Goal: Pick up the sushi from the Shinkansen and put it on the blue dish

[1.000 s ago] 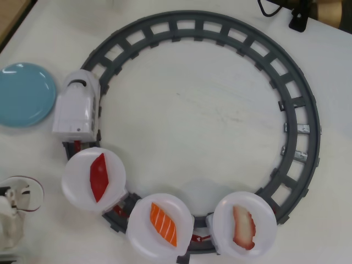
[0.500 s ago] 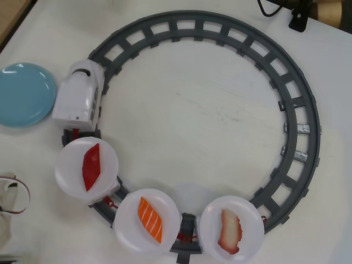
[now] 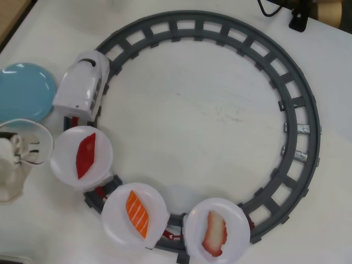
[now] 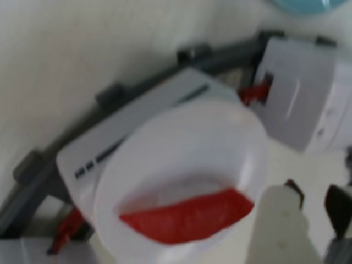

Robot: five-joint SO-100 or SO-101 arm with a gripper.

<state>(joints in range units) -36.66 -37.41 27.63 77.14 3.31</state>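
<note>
In the overhead view the white Shinkansen engine [image 3: 82, 82] sits on the grey ring track [image 3: 297, 104] at the upper left, pulling three cars with round white plates. The pale white-pink sushi with a red edge [image 3: 214, 234] lies on the last plate [image 3: 237, 217] at the bottom. The blue dish [image 3: 22, 91] lies at the left edge, beside the engine. My white gripper [image 3: 22, 151] is at the left edge, below the dish and beside the first plate. In the wrist view my gripper [image 4: 311, 206] looks open and empty; the pale sushi is out of that view.
A dark red piece [image 3: 86, 155] lies on the first plate, close up in the wrist view [image 4: 187, 217]. An orange striped piece [image 3: 137, 213] lies on the middle plate. A black cable and stand [image 3: 297, 16] sit at the top right. The engine's rear [image 4: 308, 104] shows in the wrist view.
</note>
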